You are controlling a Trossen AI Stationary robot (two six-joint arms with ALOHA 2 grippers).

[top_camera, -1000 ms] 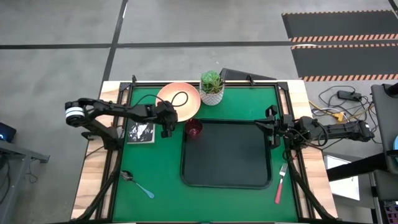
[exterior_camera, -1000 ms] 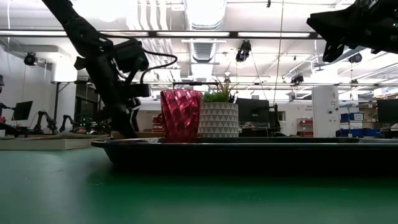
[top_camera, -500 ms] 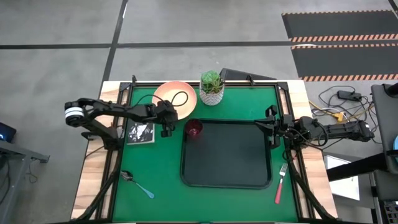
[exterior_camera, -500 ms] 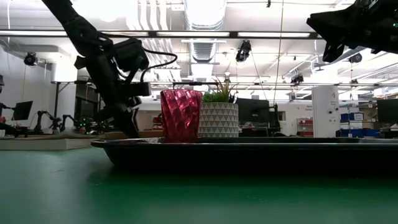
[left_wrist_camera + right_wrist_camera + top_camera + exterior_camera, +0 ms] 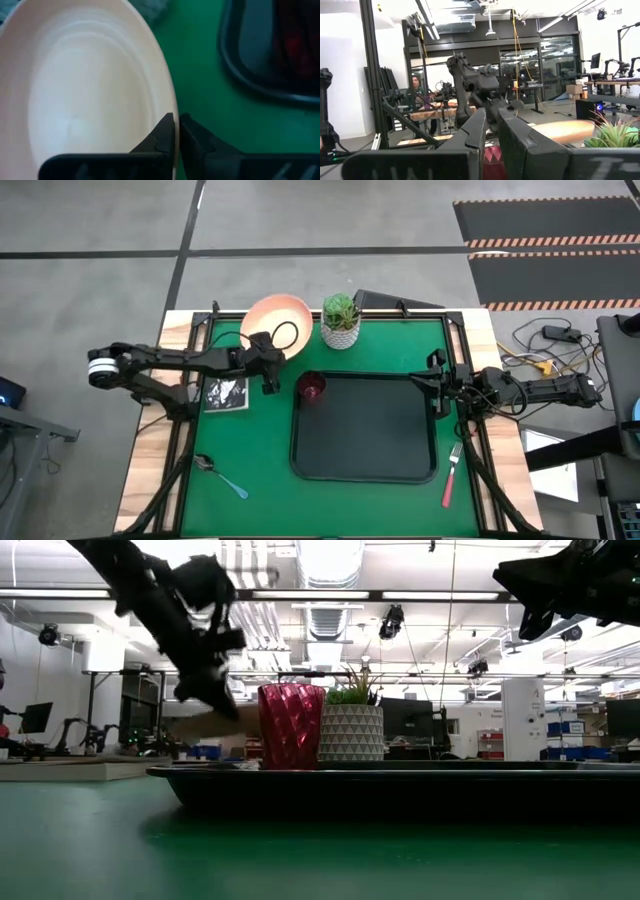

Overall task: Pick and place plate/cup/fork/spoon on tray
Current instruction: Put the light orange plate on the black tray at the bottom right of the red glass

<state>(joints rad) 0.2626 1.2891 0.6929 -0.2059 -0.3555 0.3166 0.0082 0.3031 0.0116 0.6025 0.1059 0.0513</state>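
Observation:
My left gripper [image 5: 268,368] is shut on the peach-pink plate [image 5: 280,320], which is off the table at the far left, beside the plant pot. The plate fills the left half of the left wrist view [image 5: 85,90]. In the low view the gripper [image 5: 205,660] is high, with the plate [image 5: 210,726] below it. The dark red cup [image 5: 312,387] stands in the far left corner of the black tray [image 5: 363,465]. The red-handled fork [image 5: 451,473] lies on the table right of the tray. The blue-handled spoon [image 5: 222,477] lies near the front left. My right gripper [image 5: 437,385] is shut and empty at the table's right edge. My left gripper pinches the plate's rim [image 5: 170,107] between its two fingers, one on the upper face and one under it. It holds the rim on the plate's near side [image 5: 266,352]. The plate is lifted clear of the table and tilted.
A white pot with a green plant [image 5: 341,320] stands at the far edge, right beside the plate. A small black book [image 5: 228,392] lies left of the tray. A cable [image 5: 285,335] loops over the left arm's wrist.
My left gripper has risen with the plate and drawn a little toward the table's far edge. The plate has left the table, shifted toward the far edge and tipped. My right arm has kept still.

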